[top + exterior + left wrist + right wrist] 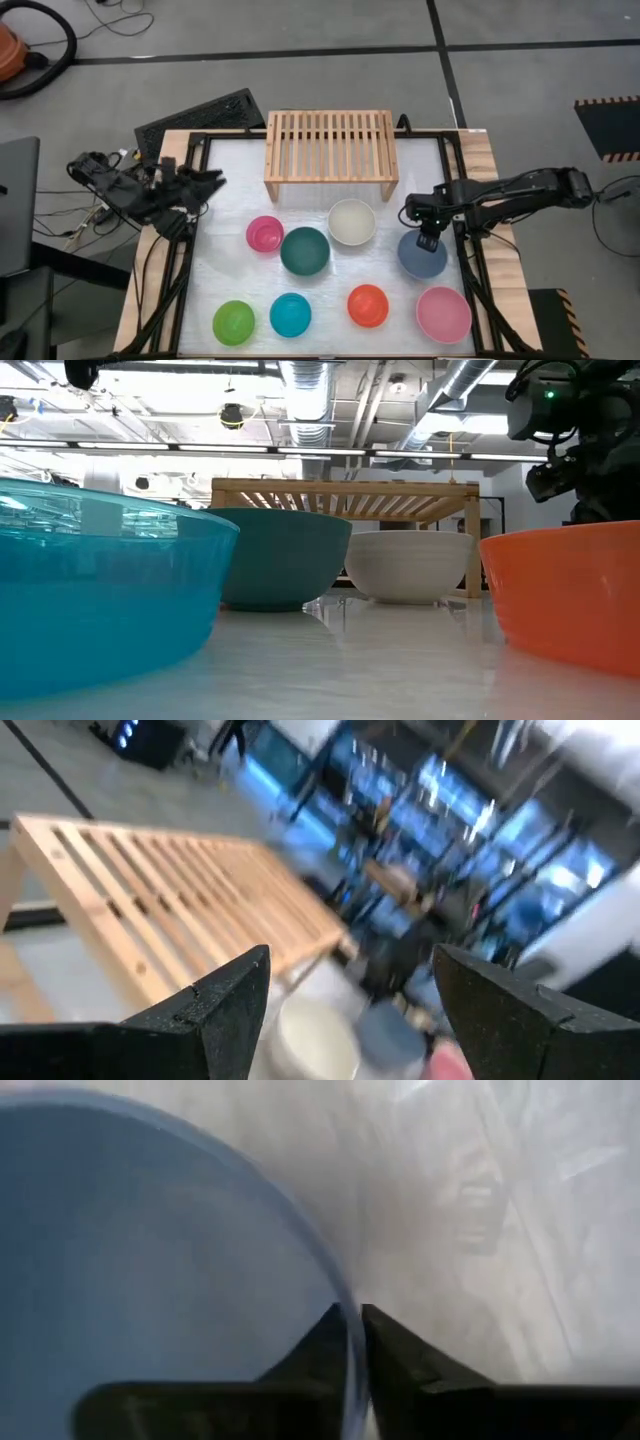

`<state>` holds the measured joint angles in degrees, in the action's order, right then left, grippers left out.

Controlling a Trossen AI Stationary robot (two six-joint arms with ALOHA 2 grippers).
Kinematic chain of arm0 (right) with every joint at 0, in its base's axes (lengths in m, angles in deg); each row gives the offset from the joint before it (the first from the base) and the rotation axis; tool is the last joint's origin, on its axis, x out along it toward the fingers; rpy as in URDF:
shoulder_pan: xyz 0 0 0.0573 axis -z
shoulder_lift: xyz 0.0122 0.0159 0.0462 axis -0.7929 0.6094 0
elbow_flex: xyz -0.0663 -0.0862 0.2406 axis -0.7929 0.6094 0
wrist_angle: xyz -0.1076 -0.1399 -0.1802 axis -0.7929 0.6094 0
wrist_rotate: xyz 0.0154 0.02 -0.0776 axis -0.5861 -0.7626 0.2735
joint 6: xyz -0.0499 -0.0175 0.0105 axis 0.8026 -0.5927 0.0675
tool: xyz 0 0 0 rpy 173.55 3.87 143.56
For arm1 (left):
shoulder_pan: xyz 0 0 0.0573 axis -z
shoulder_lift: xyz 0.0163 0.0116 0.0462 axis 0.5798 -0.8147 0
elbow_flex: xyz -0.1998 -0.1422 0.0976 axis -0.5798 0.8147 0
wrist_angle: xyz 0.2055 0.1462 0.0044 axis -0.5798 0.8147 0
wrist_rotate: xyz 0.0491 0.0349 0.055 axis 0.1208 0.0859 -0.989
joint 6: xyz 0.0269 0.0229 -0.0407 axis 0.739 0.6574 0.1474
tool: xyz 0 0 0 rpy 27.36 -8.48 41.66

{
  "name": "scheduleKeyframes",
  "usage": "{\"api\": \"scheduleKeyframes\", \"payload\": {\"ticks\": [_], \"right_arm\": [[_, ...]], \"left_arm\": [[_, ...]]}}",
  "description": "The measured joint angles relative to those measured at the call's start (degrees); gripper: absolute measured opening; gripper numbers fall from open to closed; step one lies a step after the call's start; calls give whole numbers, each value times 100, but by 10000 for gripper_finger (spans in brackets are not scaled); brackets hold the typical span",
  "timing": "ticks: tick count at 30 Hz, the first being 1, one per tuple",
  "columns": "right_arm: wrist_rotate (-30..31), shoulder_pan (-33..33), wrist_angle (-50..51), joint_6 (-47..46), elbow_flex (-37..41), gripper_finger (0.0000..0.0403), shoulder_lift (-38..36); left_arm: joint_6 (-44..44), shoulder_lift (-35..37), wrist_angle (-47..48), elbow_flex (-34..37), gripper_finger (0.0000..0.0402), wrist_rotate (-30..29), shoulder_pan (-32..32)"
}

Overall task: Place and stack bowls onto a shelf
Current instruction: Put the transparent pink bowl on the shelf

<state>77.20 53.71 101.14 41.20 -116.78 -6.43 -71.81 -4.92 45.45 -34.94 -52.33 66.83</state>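
Note:
Eight bowls are on the white table top, in front of the light-wood slatted shelf point(330, 150). They are magenta point(265, 234), dark teal point(305, 251), cream white point(352, 222), slate blue point(420, 262), lime green point(233, 322), cyan point(290, 314), orange-red point(368, 305) and light pink point(443, 314). My right gripper point(428, 240) is shut on the slate blue bowl. My left gripper point(207, 183) hangs open at the table's left edge, touching nothing. In its wrist view the left gripper point(350, 1005) faces the shelf point(170, 900). My right gripper point(350, 1342) pinches the slate blue bowl's rim point(338, 1295) on the bowl's far side. One finger point(320, 1350) is inside the bowl and one point(400, 1355) outside. The fingers come from above, pointing down. The bowl is upright; whether it is lifted off the table I cannot tell.
The shelf's slatted top holds nothing. The low view shows the cyan bowl point(100, 590) and orange-red bowl point(570, 595) close by, with the teal bowl point(280, 555), cream bowl point(410, 565) and shelf point(340, 490) behind. A black frame point(460, 200) borders the table.

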Motion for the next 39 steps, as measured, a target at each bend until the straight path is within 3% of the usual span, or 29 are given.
{"api": "scheduleKeyframes", "payload": {"ticks": [3, 5, 13, 16, 24, 33, 39], "right_arm": [[-408, 57, -137, -22, 2, 37, 0], [-716, 124, -167, -41, 2, 56, -2], [-219, 155, -154, -194, 2, 227, -2], [-64, 153, -154, -401, 2, 269, -2], [-31, 153, -196, -511, -535, 280, -2], [317, 151, -207, -482, -1860, 280, -4], [461, 151, -206, -459, -2258, 280, -4]], "left_arm": [[-357, -295, 469, 3, 266, 208, -10], [-584, -507, 706, 4, 269, 452, -81], [-1351, -1203, 1419, 4, 321, 1518, -744], [-1497, -1441, 1707, 4, 334, 1966, -1047], [-1732, -2207, 2878, 4, 326, 3649, -2018], [-547, -3353, 2785, 4, 323, 4413, -2870], [290, -4282, 2436, 49, 323, 4663, -3230]]}}
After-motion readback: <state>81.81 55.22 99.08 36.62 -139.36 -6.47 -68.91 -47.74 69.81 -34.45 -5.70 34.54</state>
